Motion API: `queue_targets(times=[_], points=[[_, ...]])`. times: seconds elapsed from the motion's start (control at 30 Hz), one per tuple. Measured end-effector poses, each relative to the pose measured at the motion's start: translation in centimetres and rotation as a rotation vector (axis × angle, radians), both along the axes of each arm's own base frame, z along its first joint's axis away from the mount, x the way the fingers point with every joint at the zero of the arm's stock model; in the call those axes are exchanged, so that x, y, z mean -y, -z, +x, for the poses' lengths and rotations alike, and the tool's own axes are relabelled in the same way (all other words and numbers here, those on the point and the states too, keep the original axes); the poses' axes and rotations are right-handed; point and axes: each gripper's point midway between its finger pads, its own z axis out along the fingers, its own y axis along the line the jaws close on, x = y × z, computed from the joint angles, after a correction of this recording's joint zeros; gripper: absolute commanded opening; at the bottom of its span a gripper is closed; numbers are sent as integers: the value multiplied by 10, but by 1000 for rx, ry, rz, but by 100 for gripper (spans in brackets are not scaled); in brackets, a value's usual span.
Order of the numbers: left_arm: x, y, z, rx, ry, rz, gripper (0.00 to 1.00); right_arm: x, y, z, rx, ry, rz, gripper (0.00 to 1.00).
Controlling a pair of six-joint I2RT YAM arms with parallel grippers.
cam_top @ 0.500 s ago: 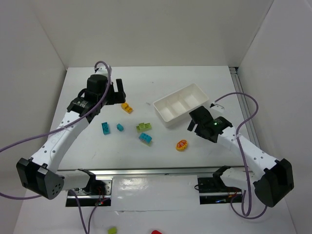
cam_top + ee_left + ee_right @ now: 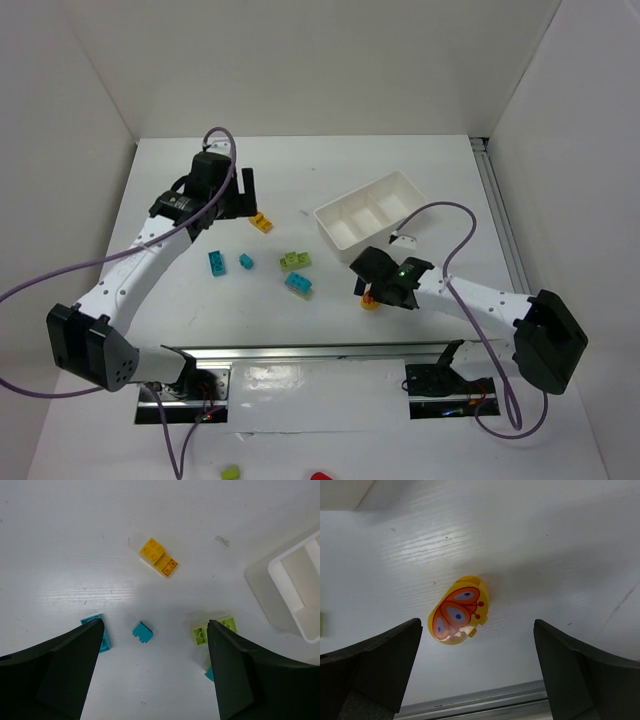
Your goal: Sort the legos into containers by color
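Note:
The white three-compartment tray (image 2: 343, 232) stands at the back right, with no bricks showing in it. An orange-yellow brick (image 2: 261, 222) lies just in front of my left gripper (image 2: 240, 200), which is open and empty above the table. In the left wrist view the orange-yellow brick (image 2: 159, 557) is ahead, and a small cyan brick (image 2: 142, 632) lies below the open gripper (image 2: 155, 625). My right gripper (image 2: 368, 285) is open over the rounded yellow piece (image 2: 370, 301). In the right wrist view that piece (image 2: 457, 612), marked with red, lies between the fingers of the gripper (image 2: 477, 625), left of centre.
Two cyan bricks (image 2: 216, 263) (image 2: 298, 284), the small cyan one (image 2: 246, 261) and a lime green brick (image 2: 295, 260) lie mid-table. The metal rail (image 2: 330, 352) runs along the near edge. The tray's corner (image 2: 295, 590) shows at the right of the left wrist view.
My right gripper has swung left and nearer, from beside the tray to over the rounded yellow piece. My left gripper has shifted slightly above the orange-yellow brick.

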Motion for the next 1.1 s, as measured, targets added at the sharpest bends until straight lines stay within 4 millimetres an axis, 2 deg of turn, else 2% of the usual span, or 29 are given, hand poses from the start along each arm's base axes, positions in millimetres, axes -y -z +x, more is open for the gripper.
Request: queue_targets(times=[0.17, 0.47, 0.63, 0.87, 0.97, 1.03, 1.1], points=[[-1, 23, 1, -74, -23, 17, 94, -8, 9, 9, -16, 0, 36, 99], [1, 35, 6, -109, -39, 19, 94, -18, 32, 16, -84, -36, 53, 82], [1, 40, 7, -122, -42, 22, 94, -23, 39, 12, -118, -49, 67, 79], [1, 43, 8, -130, -42, 25, 94, -27, 42, 10, -136, -50, 84, 41], [2, 41, 8, -127, -43, 24, 94, -26, 41, 10, -135, -46, 78, 33], [2, 39, 11, -123, -43, 23, 97, -25, 37, 12, -132, -46, 65, 33], [3, 36, 13, -117, -43, 21, 100, -27, 23, 19, -114, -55, 54, 33]])
